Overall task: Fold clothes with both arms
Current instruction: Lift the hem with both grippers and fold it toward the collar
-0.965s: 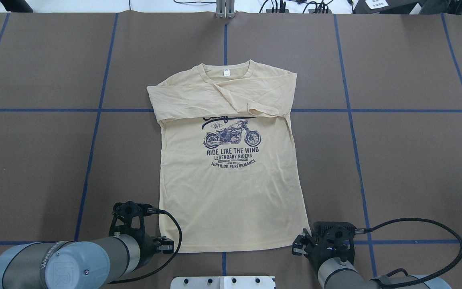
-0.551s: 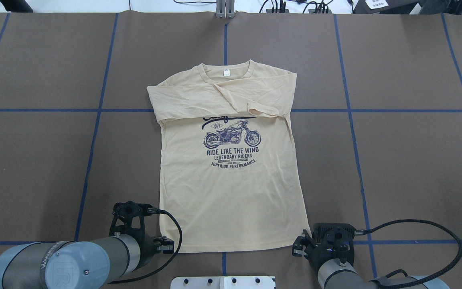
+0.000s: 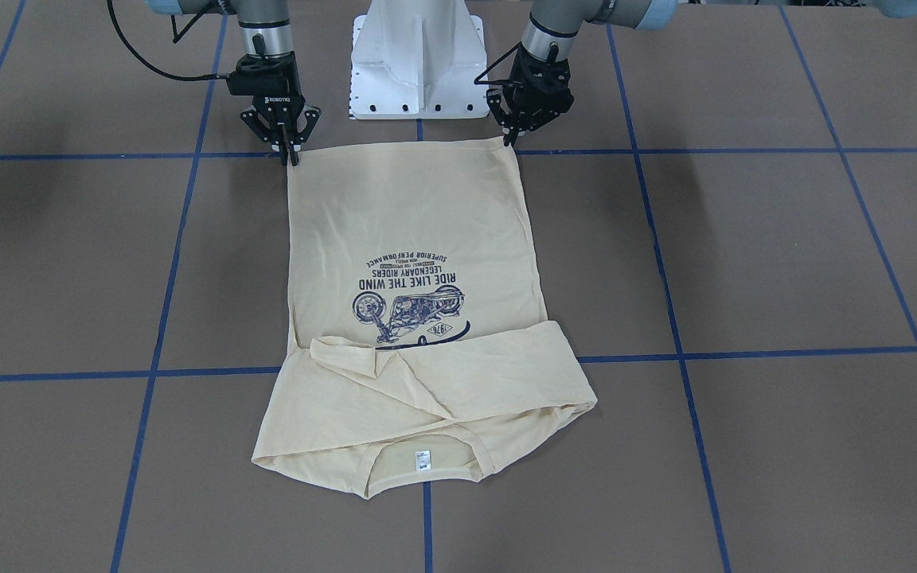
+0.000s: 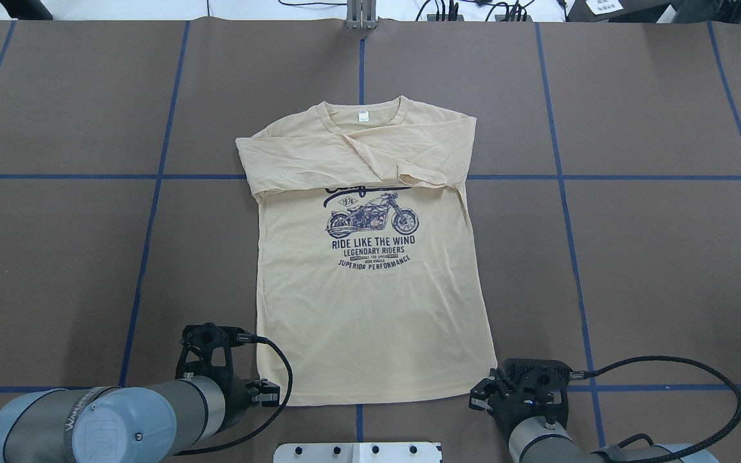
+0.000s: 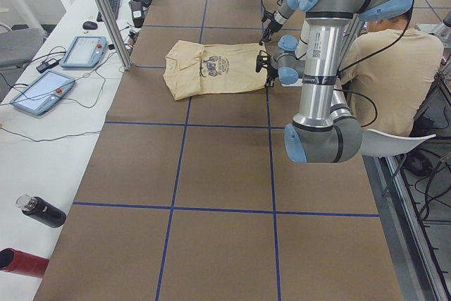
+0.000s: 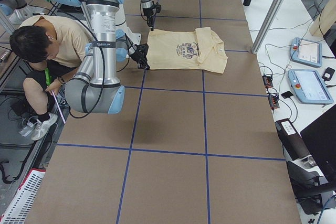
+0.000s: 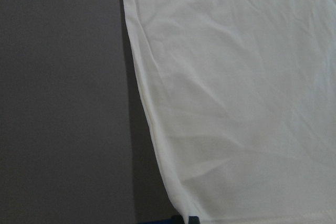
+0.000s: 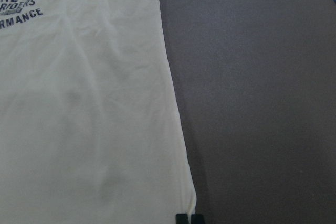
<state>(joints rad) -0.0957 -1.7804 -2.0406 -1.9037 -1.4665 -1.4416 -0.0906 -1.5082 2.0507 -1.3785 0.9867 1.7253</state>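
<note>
The cream-yellow T-shirt [image 4: 370,308] lies flat on the brown table, print up, neck label away from me. Both sleeves are folded across its chest. It also shows in the front-facing view [image 3: 411,215]. My left gripper [image 4: 266,393] [image 3: 509,142] is at the near left hem corner, fingers pinched together on the cloth edge, as the left wrist view [image 7: 187,219] shows. My right gripper [image 4: 483,393] [image 3: 290,155] is at the near right hem corner, still closing on the edge in the right wrist view [image 8: 189,219]. The hem lies low on the table.
The white pedestal base [image 3: 419,64] stands between the arms, just behind the hem. A seated person [image 5: 394,68] is behind the robot. Control tablets [image 5: 42,93] and bottles [image 5: 42,211] lie on the white side bench. Blue tape lines [image 4: 152,193] cross the table.
My right gripper has closed further but has not moved. The left arm and the shirt have not visibly moved.
</note>
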